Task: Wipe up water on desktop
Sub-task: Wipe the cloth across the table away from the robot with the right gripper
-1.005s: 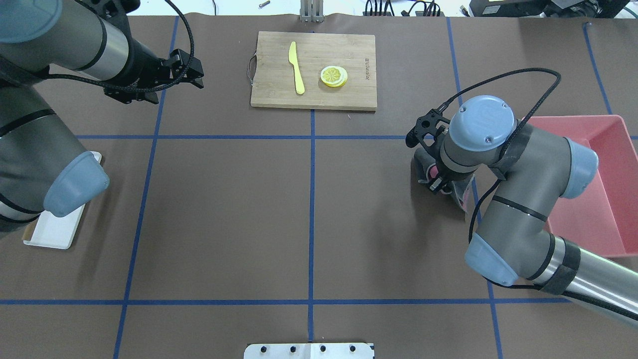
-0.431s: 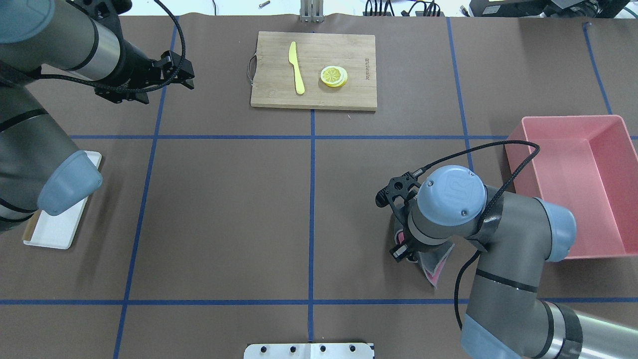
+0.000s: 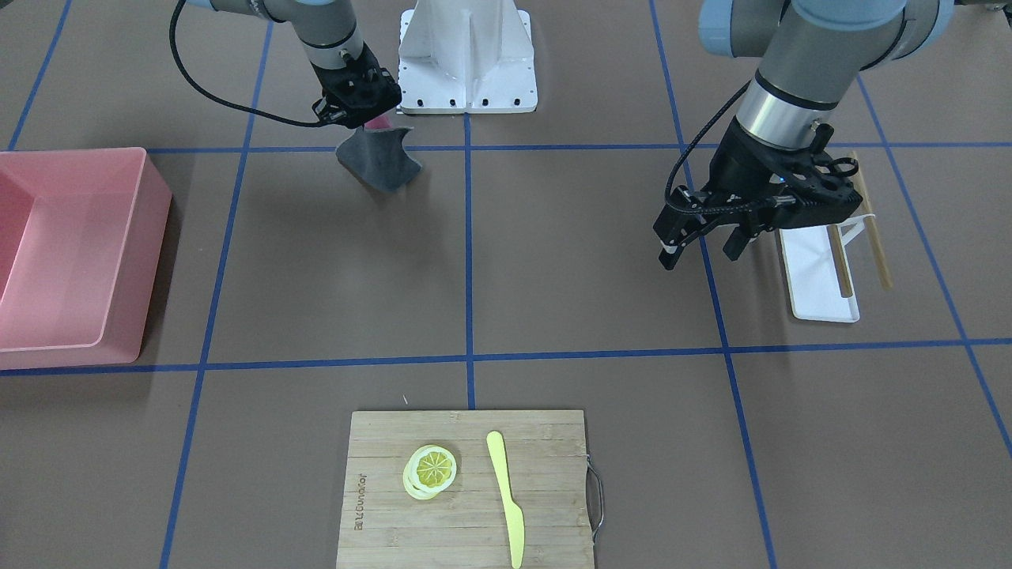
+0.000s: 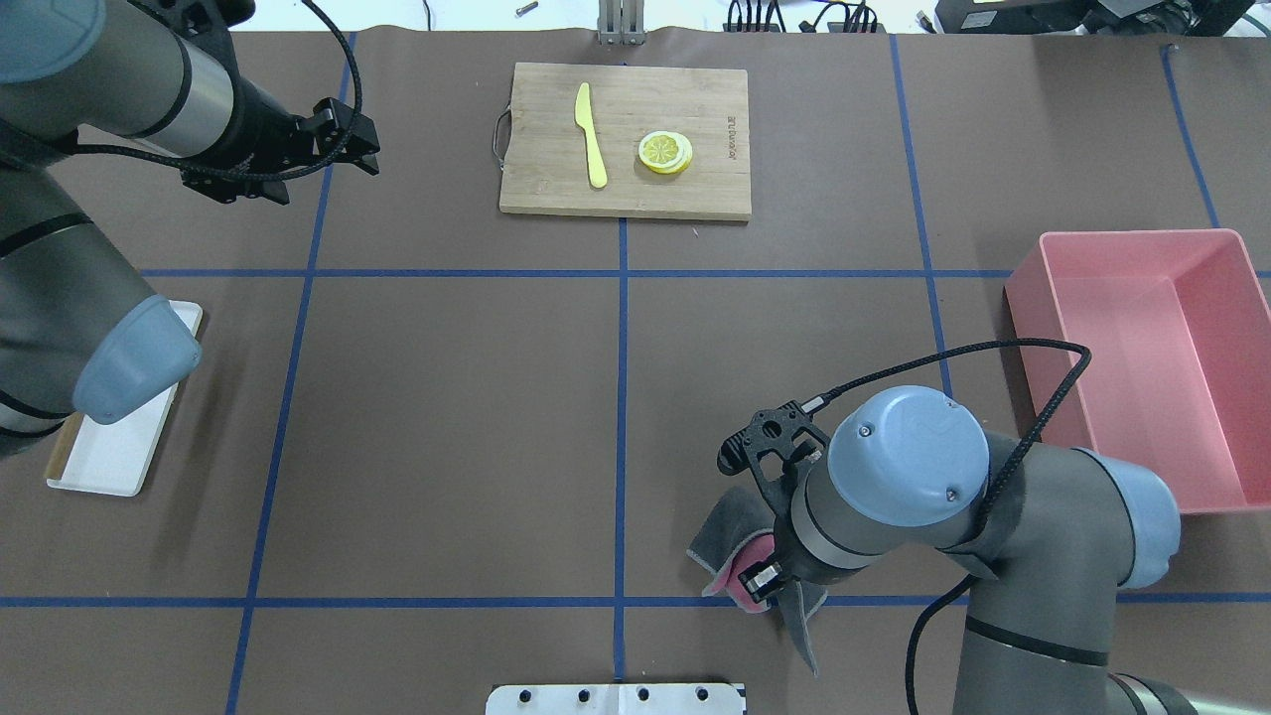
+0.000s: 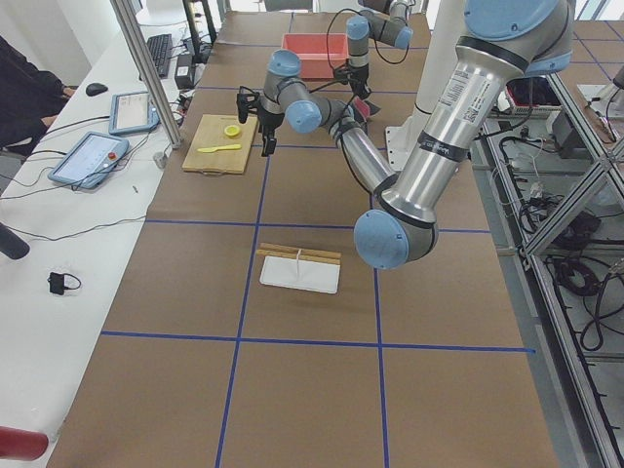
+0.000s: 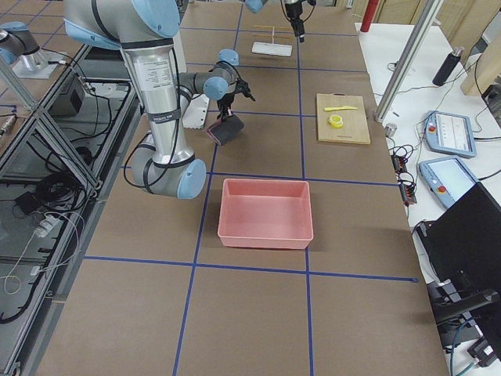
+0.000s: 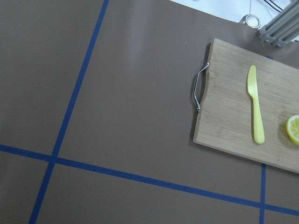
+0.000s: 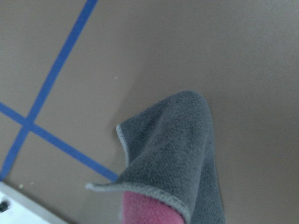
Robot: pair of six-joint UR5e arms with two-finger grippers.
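Observation:
The desktop (image 4: 447,417) is brown with blue tape lines; I see no water on it. My right gripper (image 3: 365,118) is shut on a grey cloth with a pink side (image 3: 379,164), near the robot's base plate. The cloth hangs below the fingers; I cannot tell if it touches the surface. It also shows in the overhead view (image 4: 730,531) and the right wrist view (image 8: 177,149). My left gripper (image 3: 700,251) is open and empty, hovering over the desktop at the far left, also seen in the overhead view (image 4: 367,149).
A bamboo cutting board (image 4: 695,194) with a yellow knife (image 4: 592,134) and a lemon slice (image 4: 664,151) lies at the far middle. A pink bin (image 4: 1033,298) stands on the right. A white tray (image 3: 814,273) with chopsticks lies under the left arm.
My right arm has swept the cloth toward the robot's side and to the left across the desktop. My left gripper has drawn back slightly to the left.

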